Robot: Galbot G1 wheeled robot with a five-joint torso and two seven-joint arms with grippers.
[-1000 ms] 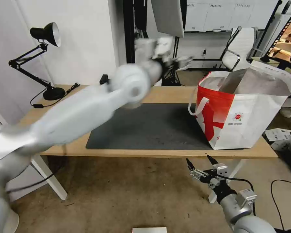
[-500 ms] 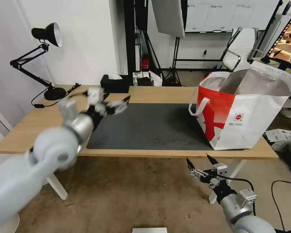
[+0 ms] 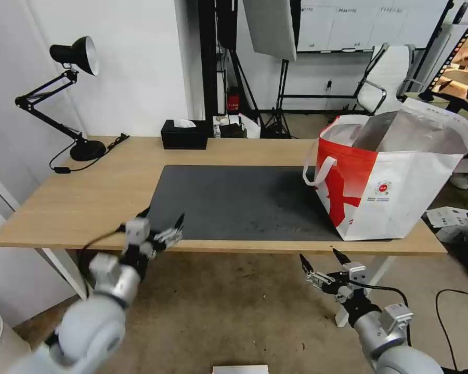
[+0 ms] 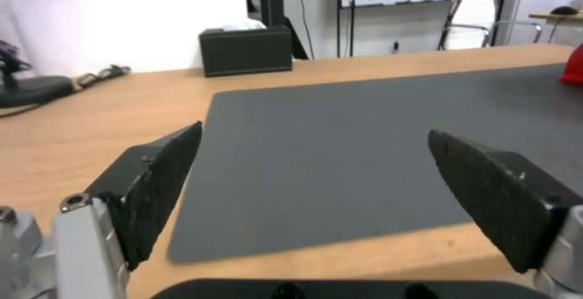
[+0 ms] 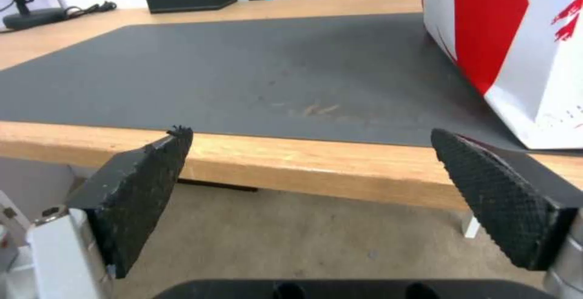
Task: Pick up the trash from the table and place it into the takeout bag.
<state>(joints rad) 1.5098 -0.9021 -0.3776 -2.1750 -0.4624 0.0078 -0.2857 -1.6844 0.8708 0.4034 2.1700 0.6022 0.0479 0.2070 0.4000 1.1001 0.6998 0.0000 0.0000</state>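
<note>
The left gripper (image 3: pixel 161 221) has its 2 fingers (image 4: pixel 159 185) spread apart, grasping nothing, at the front edge of the tabletop (image 3: pixel 96 192) by the near left corner of the 1 dark grey mat (image 3: pixel 244 200). The right gripper (image 3: pixel 321 257) is held in front of the front edge, its 2 fingers (image 5: pixel 136 194) likewise released. 1 red-and-white takeout bag (image 3: pixel 395 176) stands upright on the mat's right end. 1 black tissue box (image 3: pixel 184 134) and 1 black desk lamp (image 3: pixel 70 93) sit at the rear.

Right gripper (image 5: pixel 309 153) — jaws spread wide, empty — sits in front of the tabletop (image 5: pixel 316 164) edge. Dark mat (image 5: pixel 243 71) lies ahead; takeout bag (image 5: pixel 516 44) stands beyond one finger.
</note>
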